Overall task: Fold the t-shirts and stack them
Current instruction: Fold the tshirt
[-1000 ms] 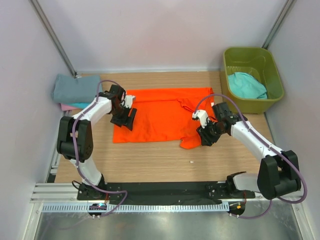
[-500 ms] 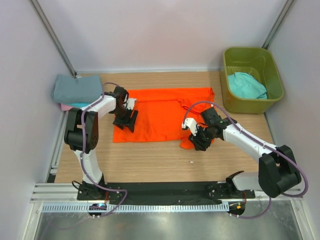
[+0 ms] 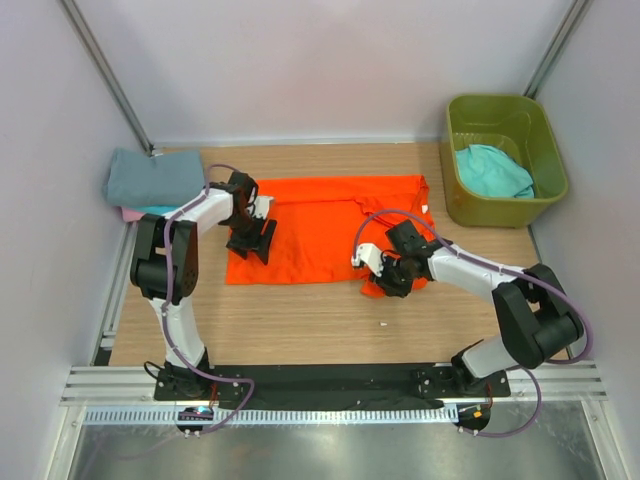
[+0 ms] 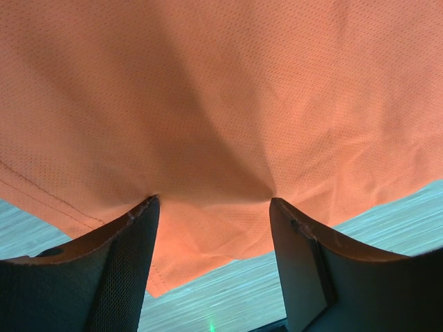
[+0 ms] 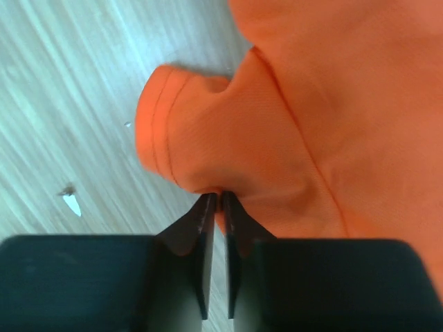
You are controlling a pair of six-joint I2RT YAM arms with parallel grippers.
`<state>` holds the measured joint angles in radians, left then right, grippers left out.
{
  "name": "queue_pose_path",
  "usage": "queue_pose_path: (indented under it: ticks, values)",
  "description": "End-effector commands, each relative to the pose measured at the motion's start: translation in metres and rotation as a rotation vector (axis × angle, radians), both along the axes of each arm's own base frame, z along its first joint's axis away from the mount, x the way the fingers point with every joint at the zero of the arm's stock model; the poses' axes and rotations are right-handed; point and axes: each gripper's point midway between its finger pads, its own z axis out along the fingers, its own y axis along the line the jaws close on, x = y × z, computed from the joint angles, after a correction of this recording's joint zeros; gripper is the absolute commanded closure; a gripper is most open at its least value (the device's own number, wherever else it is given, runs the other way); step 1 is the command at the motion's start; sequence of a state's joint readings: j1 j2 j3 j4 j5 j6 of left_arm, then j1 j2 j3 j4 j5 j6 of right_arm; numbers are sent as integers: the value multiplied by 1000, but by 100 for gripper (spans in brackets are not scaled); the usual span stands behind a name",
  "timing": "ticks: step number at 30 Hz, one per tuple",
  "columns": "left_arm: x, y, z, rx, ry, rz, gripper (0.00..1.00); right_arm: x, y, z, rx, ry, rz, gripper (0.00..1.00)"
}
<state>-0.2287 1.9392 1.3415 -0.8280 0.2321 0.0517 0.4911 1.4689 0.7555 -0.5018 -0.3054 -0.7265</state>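
The orange t-shirt (image 3: 320, 228) lies flat in the middle of the surface (image 3: 300, 320). The left hand (image 3: 250, 240) sits on the shirt's left side. Its fingers (image 4: 131, 235) are spread wide and the tips push down on the cloth. The right hand (image 3: 387, 280), at the shirt's lower right corner, has its fingers almost together, pinching a bump of orange cloth. A teal t-shirt (image 3: 492, 172) lies in the green tub (image 3: 548, 135), upper right.

Bright, even light, soft shadows; orange t-shirt (image 4: 221, 104) weave crisp, tabletop (image 5: 83, 104) smeared (right wrist view softest).
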Motion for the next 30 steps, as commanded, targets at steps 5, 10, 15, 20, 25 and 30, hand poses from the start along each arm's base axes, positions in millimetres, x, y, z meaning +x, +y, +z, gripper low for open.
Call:
queue_pose_path:
  ticks: [5,10,15,20,25,30]
  values:
    - [6,-6,-6,-21,0,1,34,47,3,56,-11,-242,-3,97]
    - [9,-9,-4,-28,-1,3,34,70,6,93,-10,-342,1,97]
    - [9,-10,-4,-34,1,2,34,91,9,81,-16,-385,-60,92]
    - [10,-10,1,-38,-9,3,34,120,7,94,-23,-490,-162,67]
    - [7,-10,6,-40,-22,3,34,138,-16,172,-2,-761,-296,64]
    - [5,-12,7,-39,-27,-3,33,100,-16,179,75,-753,-203,64]
